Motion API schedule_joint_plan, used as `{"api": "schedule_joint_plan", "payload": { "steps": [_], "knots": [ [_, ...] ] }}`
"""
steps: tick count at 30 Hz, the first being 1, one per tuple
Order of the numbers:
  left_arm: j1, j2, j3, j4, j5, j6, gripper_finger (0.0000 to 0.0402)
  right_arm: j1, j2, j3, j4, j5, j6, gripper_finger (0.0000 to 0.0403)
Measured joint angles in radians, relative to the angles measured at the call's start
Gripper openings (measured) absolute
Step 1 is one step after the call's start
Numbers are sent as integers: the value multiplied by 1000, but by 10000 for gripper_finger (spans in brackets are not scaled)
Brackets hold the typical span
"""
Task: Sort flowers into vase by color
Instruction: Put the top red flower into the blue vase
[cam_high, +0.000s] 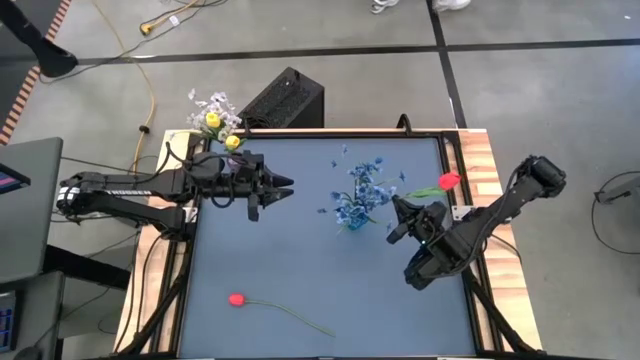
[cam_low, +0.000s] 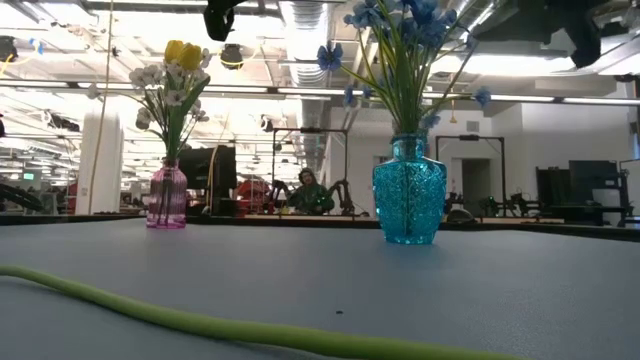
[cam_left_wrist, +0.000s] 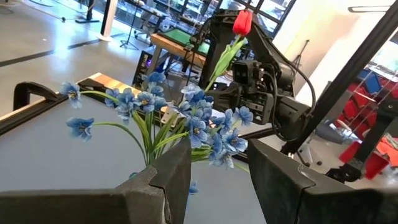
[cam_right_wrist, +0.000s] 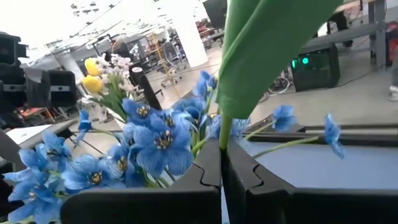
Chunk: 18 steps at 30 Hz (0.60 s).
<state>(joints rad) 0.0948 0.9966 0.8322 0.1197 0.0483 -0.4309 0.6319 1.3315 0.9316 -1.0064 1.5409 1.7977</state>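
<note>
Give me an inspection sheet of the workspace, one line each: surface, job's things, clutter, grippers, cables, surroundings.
Surface: grey table top with wooden side edges.
Job's things: blue vase holding blue flowers; pink vase at the far left corner holding yellow buds and white blossoms; one red tulip lying near the front edge; another red tulip held.
Clutter: nothing seen.
Grippers: left gripper open, empty, left of the blue vase; right gripper shut on the held tulip's stem, right of it.
Cables: yellow cable on the floor.
Surroundings: black box behind the table; open workshop beyond.
</note>
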Motion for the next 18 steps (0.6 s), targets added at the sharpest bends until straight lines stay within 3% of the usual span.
{"api": "schedule_joint_plan", "payload": {
  "steps": [4, 11, 18],
  "knots": [
    [0, 0, 0, -4, 0, 0, 146, 0, 0, -9, 38, -24, -18, 23],
    [16, 0, 0, -4, 0, 0, 146, -19, 0, -9, 135, -121, -189, 23],
    [21, 0, 0, -2, 0, -6, 146, -53, -4, -9, 209, -151, -340, 23]
  ]
}}
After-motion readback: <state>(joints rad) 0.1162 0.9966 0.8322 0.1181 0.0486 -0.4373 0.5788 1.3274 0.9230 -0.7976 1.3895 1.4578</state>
